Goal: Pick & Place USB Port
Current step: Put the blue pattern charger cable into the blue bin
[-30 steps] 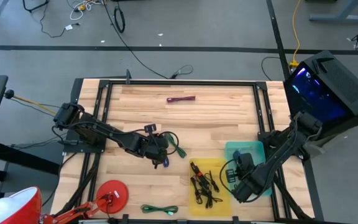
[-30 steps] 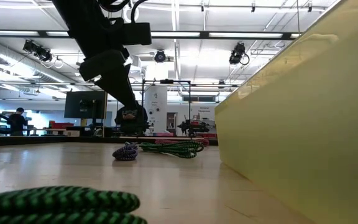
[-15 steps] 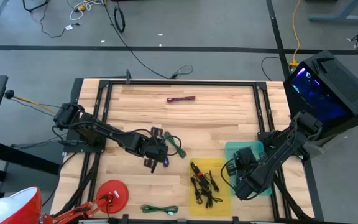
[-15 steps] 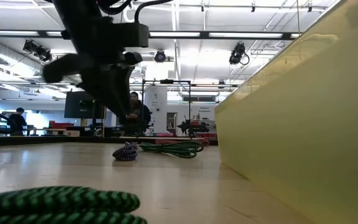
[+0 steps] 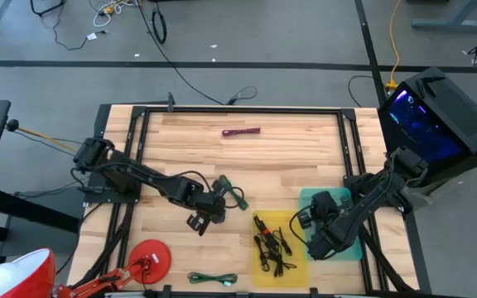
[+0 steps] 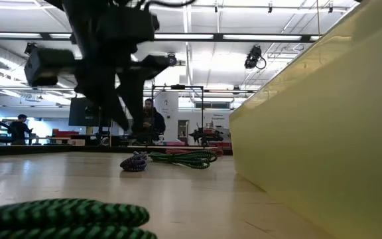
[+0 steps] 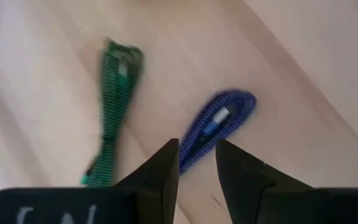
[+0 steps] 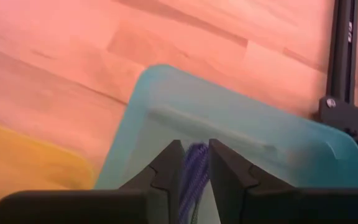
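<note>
Left gripper [image 7: 196, 163], slightly parted and empty, hovers over the blue cable [image 7: 216, 124], a light, floppy coil best pinched mid-bundle.

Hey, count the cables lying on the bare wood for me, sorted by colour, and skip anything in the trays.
Green cables: 2
Blue cable: 1
Maroon cable: 1
Total: 4

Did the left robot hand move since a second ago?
Yes. In the high view the left gripper has swung toward the table's near edge, closer to the red disc, away from the green cable.
</note>
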